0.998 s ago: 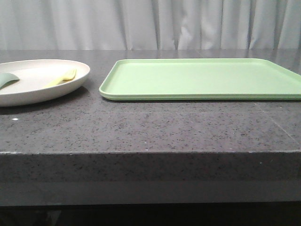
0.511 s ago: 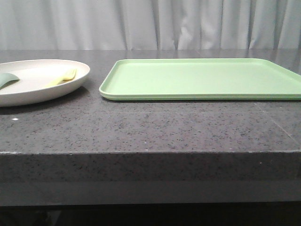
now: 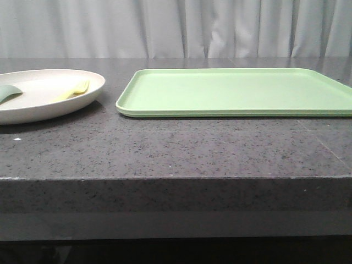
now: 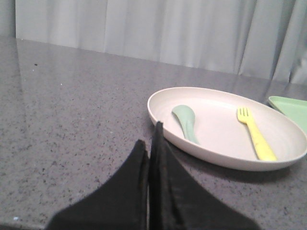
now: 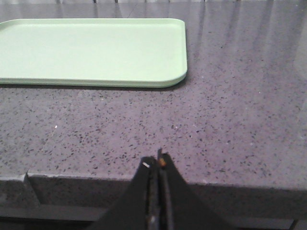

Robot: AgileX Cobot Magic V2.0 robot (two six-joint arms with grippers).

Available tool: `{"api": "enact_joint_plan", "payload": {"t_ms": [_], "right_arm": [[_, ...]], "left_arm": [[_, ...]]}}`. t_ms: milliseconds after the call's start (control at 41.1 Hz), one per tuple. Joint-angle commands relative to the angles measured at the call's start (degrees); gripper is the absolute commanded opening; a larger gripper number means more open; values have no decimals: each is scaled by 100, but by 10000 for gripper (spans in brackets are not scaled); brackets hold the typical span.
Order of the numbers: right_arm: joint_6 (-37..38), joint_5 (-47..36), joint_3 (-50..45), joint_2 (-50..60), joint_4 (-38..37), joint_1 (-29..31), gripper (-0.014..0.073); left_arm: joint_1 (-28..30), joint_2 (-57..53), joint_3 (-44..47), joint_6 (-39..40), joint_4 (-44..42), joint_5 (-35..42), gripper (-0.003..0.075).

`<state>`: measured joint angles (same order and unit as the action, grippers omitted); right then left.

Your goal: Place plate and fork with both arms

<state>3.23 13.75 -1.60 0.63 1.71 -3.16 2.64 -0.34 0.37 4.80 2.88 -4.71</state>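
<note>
The cream-white plate (image 3: 33, 107) sits at the table's left; it also shows in the left wrist view (image 4: 216, 151). The pale yellow fork (image 3: 73, 91) lies in it, tines away from me, also seen in the left wrist view (image 4: 256, 135). My left gripper (image 4: 149, 139) is shut and empty, just short of the plate's near rim. My right gripper (image 5: 157, 160) is shut and empty, over the table's front edge, well short of the tray. Neither gripper shows in the front view.
A sage-green rounded utensil (image 4: 186, 120) lies in the plate beside the fork. A flat light-green tray (image 3: 236, 91) lies right of the plate, also in the right wrist view (image 5: 91, 50). Grey speckled tabletop (image 3: 176, 148); curtain behind.
</note>
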Motion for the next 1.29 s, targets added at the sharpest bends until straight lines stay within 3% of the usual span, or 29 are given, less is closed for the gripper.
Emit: {"api": "enact_joint_plan", "payload": {"t_ms": [0,195,414,754,1046,1144,1192,1265], "right_arm": [[-74,-727,29,102,-42,7,-119],[-74,-795,403,102,-42,7,-119],[-74,-241,1349,-156,-42,7,-110],[-74,194,3147,-2381,-42,7,-110],[-74,101,3511,-3412,-42,7,-106],[-74,80,3511,-3412,-42,7,-38],[-74,56,3511,-3412,-42,7,36],[-74,38,3511,-3412,-42,7,188]], "left_arm": [[16,-119,12,-14,37,825,-18],[16,-119,-78,-14,37,1511,-18],[16,145,-915,-14,-2,1019,-18],[16,2229,-2654,-14,-384,-72,-18],[16,3296,-2965,-14,-360,142,-18],[16,3323,-2965,-14,-360,226,-16],[16,3323,-2965,-14,-360,302,-2],[16,3323,-2965,-14,-360,368,82]]}}
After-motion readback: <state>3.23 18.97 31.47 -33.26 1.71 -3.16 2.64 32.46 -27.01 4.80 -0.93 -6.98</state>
